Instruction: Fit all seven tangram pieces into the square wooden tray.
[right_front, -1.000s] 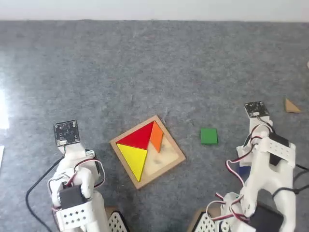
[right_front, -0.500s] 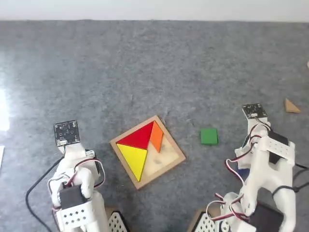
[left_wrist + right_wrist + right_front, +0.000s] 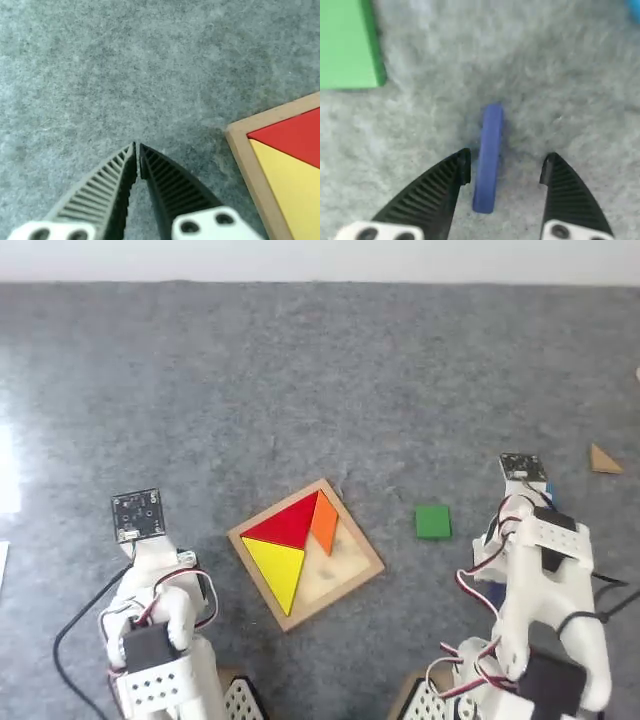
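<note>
The square wooden tray [image 3: 356, 582] lies rotated at the table's front centre, holding a red triangle [image 3: 285, 525], a yellow triangle [image 3: 278, 569] and an orange piece [image 3: 324, 522]. Its corner [image 3: 240, 145] with red and yellow pieces shows in the left wrist view. A green square [image 3: 433, 521] [image 3: 345, 45] lies to the tray's right. A dark blue piece [image 3: 488, 157] stands on edge between the fingers of my open right gripper [image 3: 506, 165], nearer one finger. My left gripper [image 3: 137, 148] is shut over bare carpet beside the tray. A tan triangle [image 3: 603, 459] lies far right.
Grey carpet covers the table. A bit of light blue [image 3: 635, 10] shows at the edge of the right wrist view. Both arm bases stand at the front edge, left arm [image 3: 150, 620] and right arm [image 3: 540, 610].
The right arm has shifted slightly toward the back and left over the last second. The left arm and the tray's pieces have not moved.
</note>
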Tool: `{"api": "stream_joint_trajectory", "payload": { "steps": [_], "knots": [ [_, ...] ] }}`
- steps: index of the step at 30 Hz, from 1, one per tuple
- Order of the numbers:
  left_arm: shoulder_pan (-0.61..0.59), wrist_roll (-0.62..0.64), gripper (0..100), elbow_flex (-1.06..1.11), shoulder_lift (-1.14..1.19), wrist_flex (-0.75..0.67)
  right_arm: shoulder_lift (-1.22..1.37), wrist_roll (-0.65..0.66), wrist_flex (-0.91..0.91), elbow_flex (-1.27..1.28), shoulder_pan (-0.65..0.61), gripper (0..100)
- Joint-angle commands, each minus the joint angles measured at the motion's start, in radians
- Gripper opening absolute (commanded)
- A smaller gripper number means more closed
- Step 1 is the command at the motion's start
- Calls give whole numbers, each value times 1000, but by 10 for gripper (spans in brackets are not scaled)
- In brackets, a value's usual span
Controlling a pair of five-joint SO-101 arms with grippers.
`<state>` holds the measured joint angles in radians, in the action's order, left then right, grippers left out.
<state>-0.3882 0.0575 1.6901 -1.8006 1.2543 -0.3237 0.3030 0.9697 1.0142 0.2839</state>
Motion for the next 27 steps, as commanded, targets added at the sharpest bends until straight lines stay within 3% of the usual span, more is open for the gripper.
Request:
{"api": "stream_joint_trajectory", "payload": {
  "steps": [1, 7, 13, 20, 24, 27],
  "knots": [
    [-3, -5, 13, -7, -17, 8, 2, -5, -21, -28, -2, 246],
    [-3, -5, 13, -7, -17, 8, 2, 68, -21, -25, -7, 221],
    [-3, -5, 13, -7, -17, 8, -10, 126, -27, -32, 4, 2],
    [-3, -5, 13, -7, -17, 8, -10, 121, 7, -57, 18, 7],
    [-3, -5, 13, -7, -17, 8, -12, 121, 185, -169, -2, 7],
    [-3, -5, 13, -7, -17, 8, -12, 109, 309, -273, -97, 7]
  ]
}}
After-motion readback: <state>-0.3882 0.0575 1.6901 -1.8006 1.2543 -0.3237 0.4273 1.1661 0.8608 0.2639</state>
